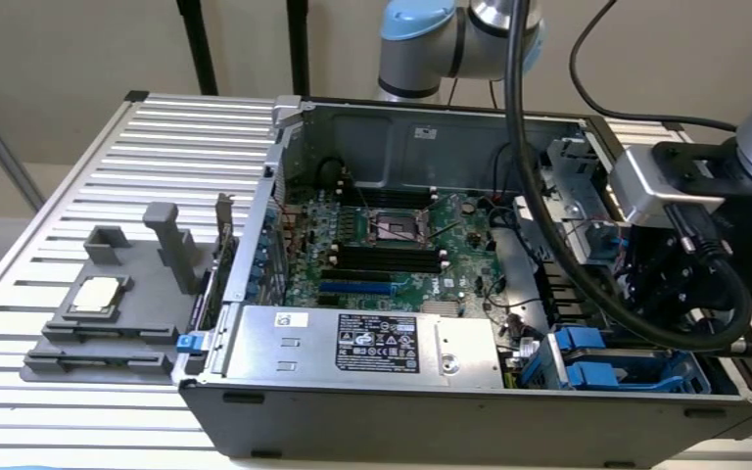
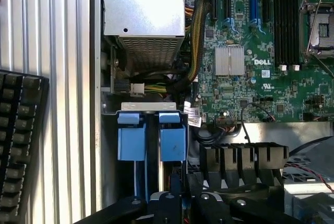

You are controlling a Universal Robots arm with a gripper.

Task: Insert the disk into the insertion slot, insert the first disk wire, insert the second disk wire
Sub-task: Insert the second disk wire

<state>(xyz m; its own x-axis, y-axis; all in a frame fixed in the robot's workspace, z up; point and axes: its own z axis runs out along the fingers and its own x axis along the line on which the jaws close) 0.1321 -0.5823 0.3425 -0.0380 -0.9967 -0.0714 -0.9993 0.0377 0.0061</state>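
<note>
Chassis (image 1: 481, 416) of an open computer tower, lying on its side on a ribbed metal worktop (image 1: 102, 176), its interior exposed. Along its near wall sits the silver box with a black label (image 1: 363, 345), flanked at the exterior view's left by a small blue clip (image 1: 191, 343). At the near corner on the exterior view's right lies the insertion slot (image 1: 618, 367), a cage with bright blue clips; in the wrist view these appear as two blue tabs (image 2: 151, 136) side by side, just beside a bundle of cables (image 2: 156, 80) and the perforated end of the silver box (image 2: 145, 12). The disk cannot be identified with certainty in either view. The gripper (image 1: 670, 279), a black assembly on the arm, hangs over the chassis edge on the exterior view's right, directly above the cage; its fingers are almost closed. Mid-chassis lies the green motherboard (image 1: 390, 250) with its empty processor socket (image 1: 399, 225). A grey fixture (image 1: 115, 304) carrying a processor chip (image 1: 95, 296) rests on the worktop outside the chassis. A keyboard (image 2: 18, 145) appears in the wrist view.
</note>
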